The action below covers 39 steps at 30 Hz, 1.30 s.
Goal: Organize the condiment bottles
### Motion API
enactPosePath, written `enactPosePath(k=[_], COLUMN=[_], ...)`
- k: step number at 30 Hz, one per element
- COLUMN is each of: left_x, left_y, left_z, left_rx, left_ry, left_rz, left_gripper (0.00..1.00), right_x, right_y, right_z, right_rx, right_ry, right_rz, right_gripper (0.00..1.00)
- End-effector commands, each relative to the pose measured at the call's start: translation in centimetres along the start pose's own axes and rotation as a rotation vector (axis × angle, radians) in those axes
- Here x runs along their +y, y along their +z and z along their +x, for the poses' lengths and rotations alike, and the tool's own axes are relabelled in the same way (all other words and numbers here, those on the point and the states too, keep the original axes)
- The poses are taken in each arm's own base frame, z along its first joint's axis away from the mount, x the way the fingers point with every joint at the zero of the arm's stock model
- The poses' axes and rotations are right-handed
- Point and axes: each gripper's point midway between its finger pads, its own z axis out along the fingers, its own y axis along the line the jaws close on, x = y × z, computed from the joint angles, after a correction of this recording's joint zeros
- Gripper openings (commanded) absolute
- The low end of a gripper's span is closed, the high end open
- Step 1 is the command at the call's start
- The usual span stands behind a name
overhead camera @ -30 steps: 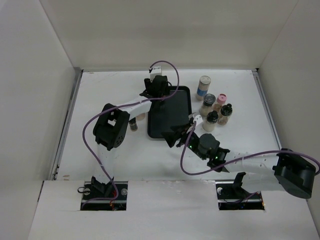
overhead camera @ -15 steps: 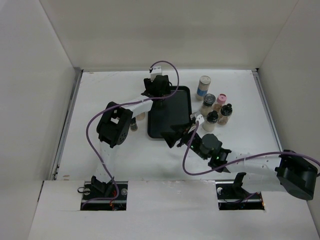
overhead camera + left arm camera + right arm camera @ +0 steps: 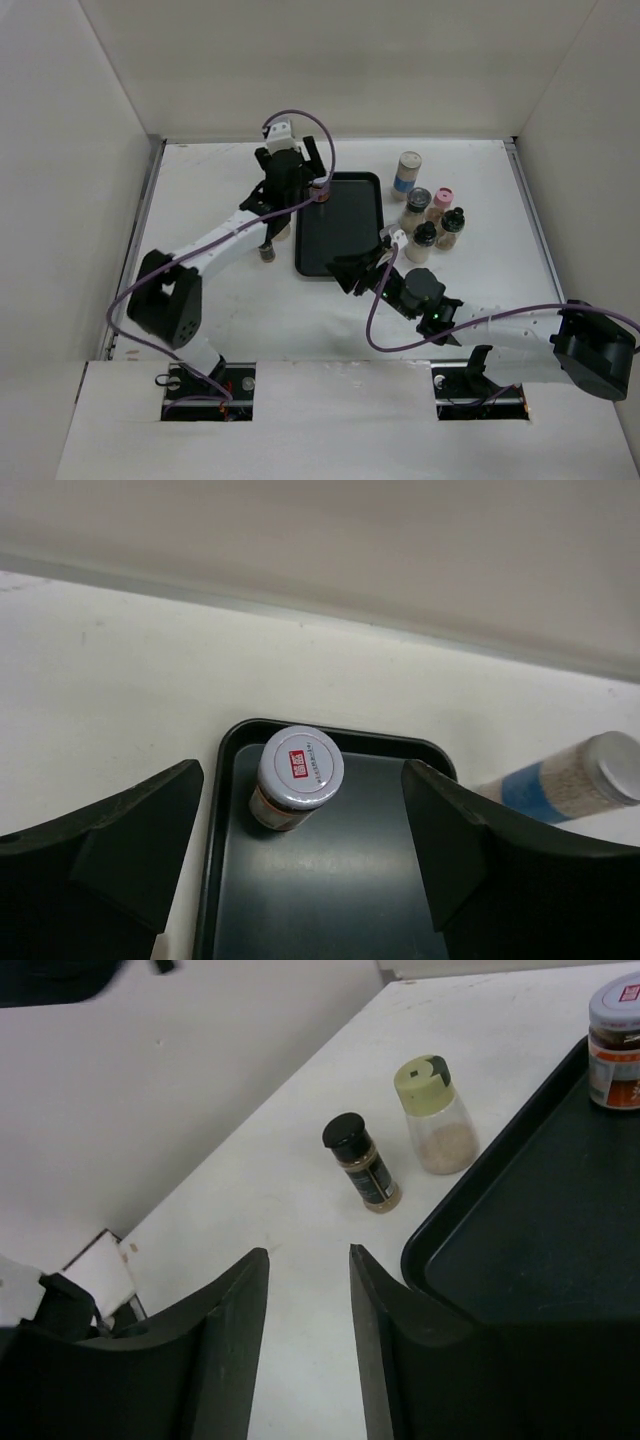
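Jar set in tray; next bottle due.
Left claw wide open, empty, jar just ahead in tray; right claw barely open, empty, black-cap bottle ahead: must widen, reach.

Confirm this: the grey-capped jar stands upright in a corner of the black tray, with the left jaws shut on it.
Wrong on the grip. The left wrist view shows the left jaws open, one on each side of the grey-capped jar and clear of it. The rest holds: the jar stands upright in a corner of the black tray.
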Motion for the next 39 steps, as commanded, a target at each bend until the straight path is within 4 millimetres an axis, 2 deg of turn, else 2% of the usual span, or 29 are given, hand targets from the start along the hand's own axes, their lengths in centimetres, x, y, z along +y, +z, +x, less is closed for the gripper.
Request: enactPosePath(k=[1,4,7,13,18,28,32,35,38,39], left_x=[3.0,6.3,8.6,11.5,11.6,10.3,10.6,10.7,10.5,10.0], left_y=[-2.8,-4.8,-6.0,-5.9,-4.8,-3.4,-2.6,-2.4,-2.2,-2.2], left_z=[-1.1,0.8,1.8,4.2,6.2,7.5,8.5,8.7,7.6,6.3], left_rx=[-0.022,0.049,0.078,0.146,0.194,0.218,0.238,0.238,0.210,0.182], left_ry=[-0.002,0.039,0.064,0.100,0.116,0.109,0.115,0.115,0.098,0.086], left_rz=[-0.035,-0.098,-0.149,-0.210,-0.212,-0.163,-0.173,-0.179,-0.176,-0.166], left_gripper=[0.77,0.76,0.78,0.73,0.71,0.70,0.63,0.47,0.36,0.34], right_x=[1.1,1.1,1.0,0.8,0.8,0.8,0.9,0.9,0.9,0.8], right_y=[0.2,0.5,0.6,0.8,0.9,1.4,1.3,1.3,1.2,1.3], right_z=[-1.6,-1.3,-1.1,-0.6,-0.5,0.4,0.2,0.4,0.1,0.4], right_rx=[-0.049,-0.036,-0.032,-0.015,-0.006,0.025,0.019,0.025,0.015,0.022], right_ry=[0.019,0.022,0.021,0.031,0.029,0.029,0.027,0.032,0.029,0.032], right_rz=[-0.044,-0.043,-0.041,-0.035,-0.036,-0.041,-0.046,-0.044,-0.048,-0.044], right_gripper=[0.41,0.42,0.59,0.75,0.79,0.78,0.79,0.78,0.79,0.79])
